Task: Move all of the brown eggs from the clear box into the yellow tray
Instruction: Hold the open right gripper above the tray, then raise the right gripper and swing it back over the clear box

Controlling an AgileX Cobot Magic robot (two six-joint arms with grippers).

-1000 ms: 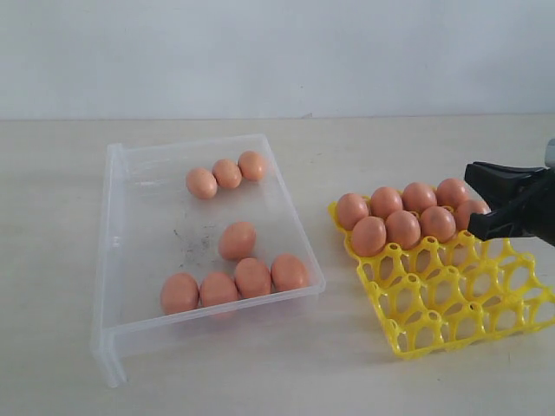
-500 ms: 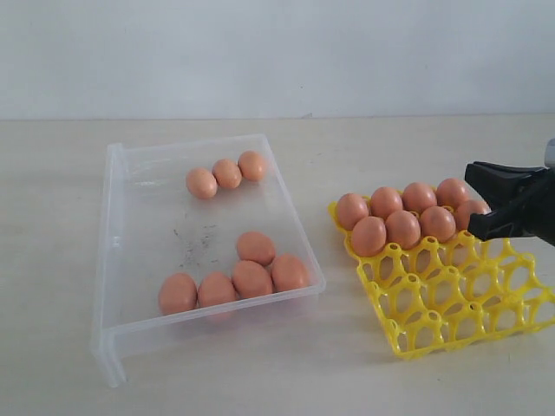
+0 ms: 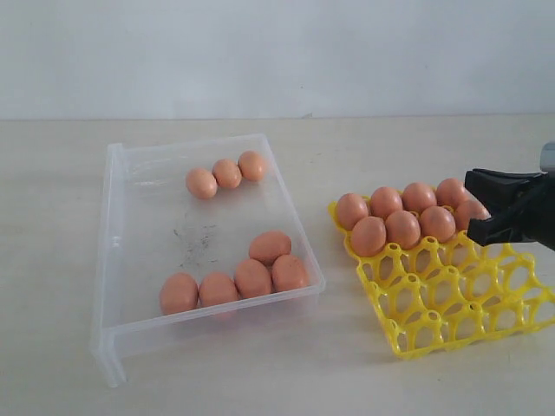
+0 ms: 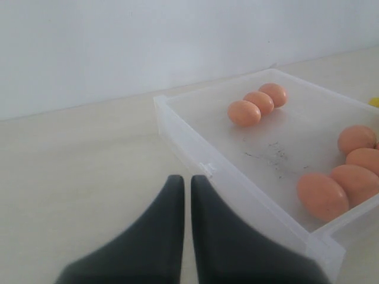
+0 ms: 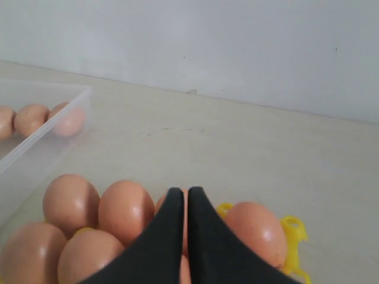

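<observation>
brown eggs [image 3: 252, 277] in clear box [image 3: 156, 217], yellow tray [image 3: 451, 299]

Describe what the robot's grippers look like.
The left gripper and right gripper look alike: each has two smooth matte black fingers, broad at the base and tapering to narrow tips. No cables or markings show.

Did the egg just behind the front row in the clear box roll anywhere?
Yes. The egg rolled right, away from the dark specks on the clear box floor, toward its right wall.
</observation>
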